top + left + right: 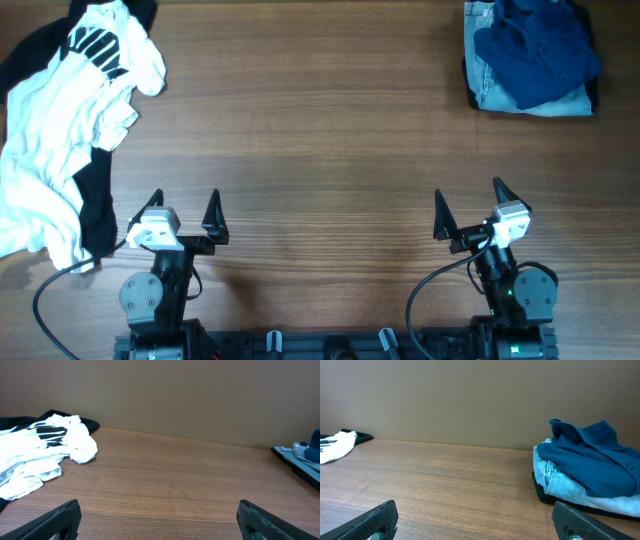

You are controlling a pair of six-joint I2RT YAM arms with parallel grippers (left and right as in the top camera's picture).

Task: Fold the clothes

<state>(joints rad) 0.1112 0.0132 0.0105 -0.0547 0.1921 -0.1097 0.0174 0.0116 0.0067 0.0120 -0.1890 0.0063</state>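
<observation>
A crumpled white T-shirt (60, 130) with black lettering lies in a heap at the table's far left, on top of a black garment (97, 205). It also shows in the left wrist view (45, 450) and small in the right wrist view (335, 442). My left gripper (185, 212) is open and empty near the front edge, just right of the heap. My right gripper (470, 208) is open and empty near the front right. Both hover over bare wood.
A stack of folded clothes (530, 55), a dark blue garment on light denim, sits at the far right corner; it shows in the right wrist view (585, 467). A wall stands behind the table's far edge. Cables run at the arm bases.
</observation>
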